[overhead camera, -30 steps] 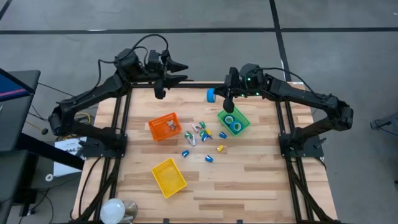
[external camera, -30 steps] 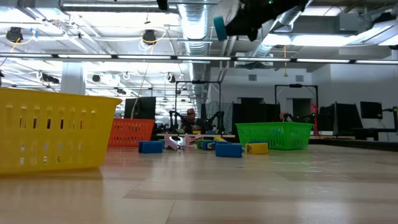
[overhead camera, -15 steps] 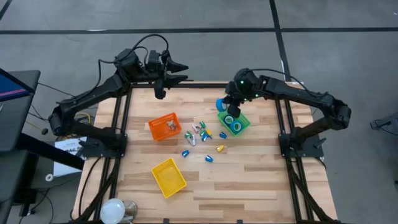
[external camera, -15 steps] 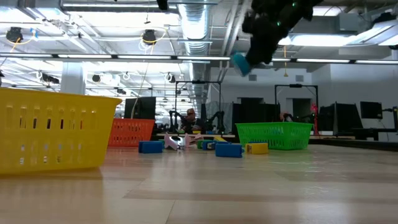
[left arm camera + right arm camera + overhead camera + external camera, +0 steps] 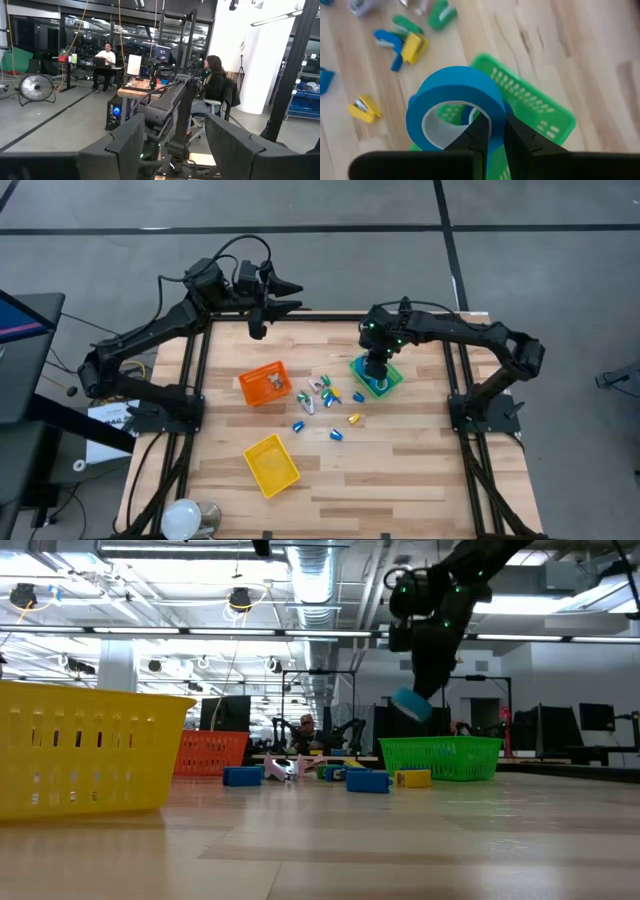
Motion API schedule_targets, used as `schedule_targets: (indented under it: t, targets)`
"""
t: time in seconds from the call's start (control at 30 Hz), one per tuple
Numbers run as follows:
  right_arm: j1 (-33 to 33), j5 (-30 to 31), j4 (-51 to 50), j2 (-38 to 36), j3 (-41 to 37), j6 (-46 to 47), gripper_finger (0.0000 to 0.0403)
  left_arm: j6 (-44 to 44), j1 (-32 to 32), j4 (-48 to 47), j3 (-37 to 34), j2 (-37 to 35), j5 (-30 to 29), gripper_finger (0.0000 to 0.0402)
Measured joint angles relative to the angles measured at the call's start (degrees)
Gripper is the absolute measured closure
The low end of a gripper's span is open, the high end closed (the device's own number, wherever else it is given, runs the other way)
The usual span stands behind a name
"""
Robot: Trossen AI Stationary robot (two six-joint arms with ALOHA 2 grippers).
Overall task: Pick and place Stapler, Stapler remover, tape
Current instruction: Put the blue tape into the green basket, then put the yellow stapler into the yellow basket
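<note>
Blue tape roll [image 5: 455,107], pale inside, hangs in the right hand [image 5: 492,132]. The fingers are nearly closed, pinching the roll's wall, one finger through the hole and one outside. The roll sits in the air just above the green bin [image 5: 378,377], as the low view also shows [image 5: 410,704].

We judge the roll light and stiff enough to hold its ring shape, with a slightly grippy outer face and a smooth core. A pinch across the wall suits it; a squeeze across the whole ring would need wider jaws and could slip. It should take a short drop with no harm.

The bin already holds tape, though the right hand covers most of it from above. Its rim is low and thin, and the bin looks light enough to shift if bumped, so we would release from above rather than reach in.

Small coloured pieces [image 5: 326,393] lie scattered just beside the bin. The orange bin [image 5: 264,383] and yellow bin [image 5: 271,463] stand well apart. The tabletop [image 5: 420,450] is bare on the near right side.

The left hand [image 5: 256,328] waits over the far edge, fingers apart, holding nothing.
</note>
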Motion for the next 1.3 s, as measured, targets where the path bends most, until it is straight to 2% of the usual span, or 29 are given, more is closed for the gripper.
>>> schedule_targets:
  t: [0.27, 0.67, 1.3]
  targets:
    - [-0.3, 2.5, -1.6, 4.1, 0.0, 0.0, 0.0370, 0.0, 0.0, 0.0, 0.0, 0.0, 0.0, 0.0202]
    - [-1.4, 2.7, -2.8, 4.1, 0.0, 0.0, 0.0349, 0.0, 0.0, 0.0, 0.0, 0.0, 0.0, 0.0202]
    - [-1.7, 2.5, -3.6, 3.9, 0.0, 0.7, 0.0226, 0.0, 0.0, 0.0, 0.0, 0.0, 0.0, 0.0202]
